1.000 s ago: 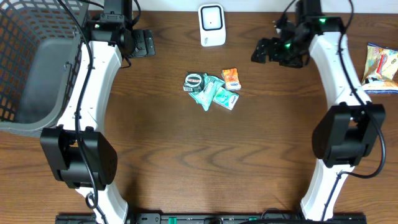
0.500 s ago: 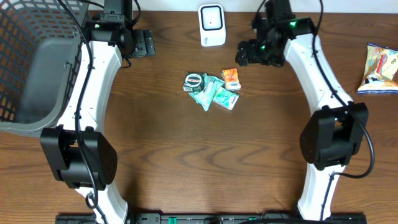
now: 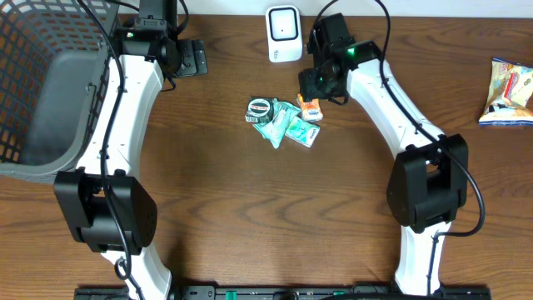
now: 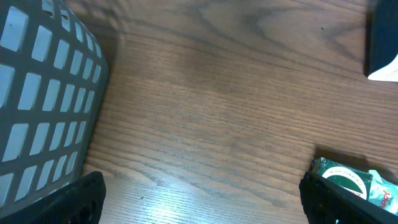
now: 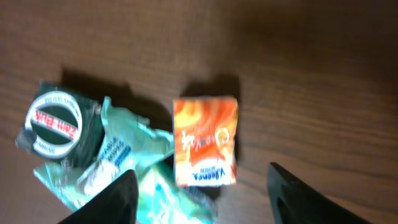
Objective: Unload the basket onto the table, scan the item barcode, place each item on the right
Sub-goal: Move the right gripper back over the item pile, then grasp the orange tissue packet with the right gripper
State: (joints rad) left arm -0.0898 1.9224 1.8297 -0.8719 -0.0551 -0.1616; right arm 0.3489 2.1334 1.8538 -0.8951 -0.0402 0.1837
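right gripper (image 5: 202,168) brought in from far side, jaws part-narrowed, nothing held | orange packet (image 5: 205,140) centred between fingertips, untouched | left gripper (image 4: 199,186) wide, empty | grasp judged next, scan pending

A grey basket (image 3: 25,50) with lattice walls was set at the left edge of the dark wooden table (image 3: 250,208); its wall (image 4: 37,93) was also seen in the left wrist view. A yellow and blue snack bag (image 3: 505,92) was laid at the far right edge, partly cut off.
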